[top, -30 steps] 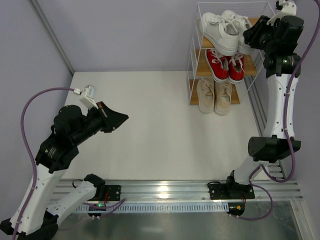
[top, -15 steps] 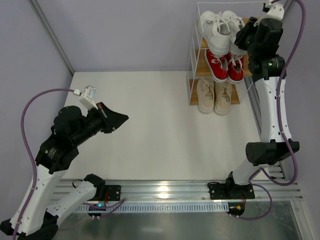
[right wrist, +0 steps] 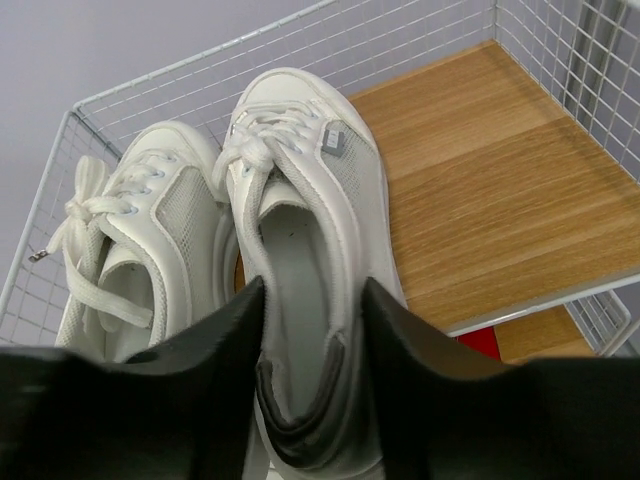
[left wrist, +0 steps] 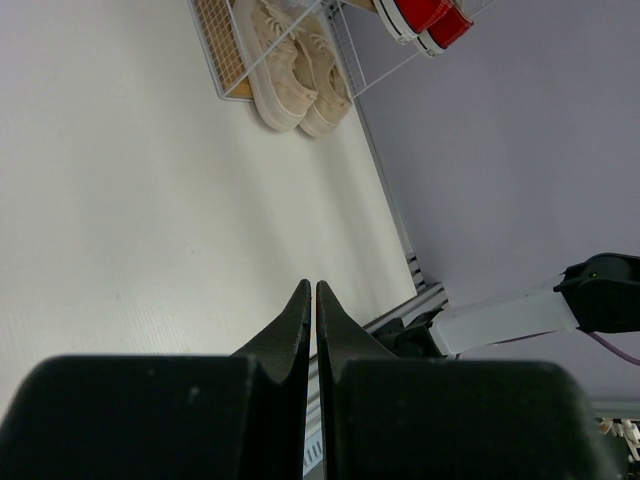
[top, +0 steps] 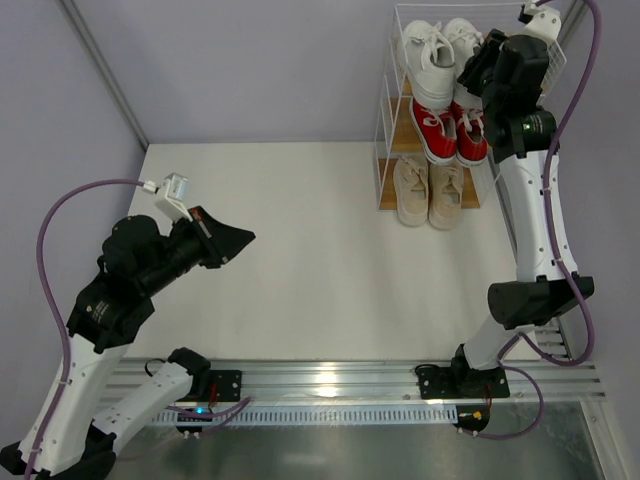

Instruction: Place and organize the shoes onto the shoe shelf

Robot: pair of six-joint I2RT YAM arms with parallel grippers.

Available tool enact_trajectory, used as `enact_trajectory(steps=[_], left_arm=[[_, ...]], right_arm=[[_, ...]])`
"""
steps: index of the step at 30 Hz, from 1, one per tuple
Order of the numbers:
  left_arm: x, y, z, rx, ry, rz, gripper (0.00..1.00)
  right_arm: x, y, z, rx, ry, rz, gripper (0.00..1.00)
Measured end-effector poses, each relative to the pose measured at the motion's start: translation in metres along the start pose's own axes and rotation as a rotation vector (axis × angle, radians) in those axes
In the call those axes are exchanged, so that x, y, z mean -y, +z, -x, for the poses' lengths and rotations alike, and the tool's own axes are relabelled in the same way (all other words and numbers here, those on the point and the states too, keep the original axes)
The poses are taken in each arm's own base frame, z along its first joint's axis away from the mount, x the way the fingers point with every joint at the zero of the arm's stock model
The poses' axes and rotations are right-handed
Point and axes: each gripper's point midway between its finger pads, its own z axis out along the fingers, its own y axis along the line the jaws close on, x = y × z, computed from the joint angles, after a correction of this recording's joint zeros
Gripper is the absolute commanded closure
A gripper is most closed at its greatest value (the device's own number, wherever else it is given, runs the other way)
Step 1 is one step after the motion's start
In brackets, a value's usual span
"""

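Observation:
The shoe shelf (top: 385, 150) stands at the back right, and its top wooden board (right wrist: 480, 190) fills the right wrist view. The white pair sits on the top tier: the left shoe (right wrist: 130, 240) and the right shoe (right wrist: 300, 200). My right gripper (right wrist: 312, 290) is partly open around the right white shoe's heel, one finger on each side; from above it (top: 487, 60) is at the shelf's top front. The red pair (top: 450, 128) is on the middle tier and the beige pair (top: 428, 190) on the bottom. My left gripper (left wrist: 309, 285) is shut and empty, hovering over the table's left side (top: 240, 238).
White wire mesh (right wrist: 300, 40) walls in the top tier at the back and sides. The right half of the top board is bare beside the white shoes. The purple walls stand close behind and to the right of the shelf. An aluminium rail (top: 330, 380) runs along the near edge.
My right arm has swung left and inward, carrying the right white shoe further onto the top tier beside its mate. The left arm has barely moved.

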Motion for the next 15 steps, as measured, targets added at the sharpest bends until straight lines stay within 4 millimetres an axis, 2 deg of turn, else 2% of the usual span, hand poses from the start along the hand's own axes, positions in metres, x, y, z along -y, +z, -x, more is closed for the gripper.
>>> enact_trajectory(steps=[2,3,7,11,13,15], left_arm=[[0.001,-0.002,0.0,0.004,0.001,-0.003,1.0],[0.001,-0.002,0.001,0.005,0.001,-0.004,1.0],[0.001,-0.002,0.001,0.007,0.001,-0.002,1.0],[0.0,-0.002,0.001,0.009,0.001,0.001,1.0],[0.0,-0.002,0.001,0.009,0.001,0.001,0.99],[0.0,-0.001,0.001,0.008,0.0,0.002,0.96]], right_arm=[[-0.004,-0.001,0.003,0.009,0.001,0.003,0.36],[-0.006,-0.001,0.003,0.012,-0.002,0.005,0.25],[-0.007,-0.004,0.005,0.019,-0.03,-0.003,0.1],[-0.002,-0.015,0.018,0.049,-0.063,-0.016,0.04],[0.0,-0.03,0.035,0.086,-0.073,-0.019,0.03],[0.003,-0.055,0.057,0.137,-0.073,-0.008,0.0]])
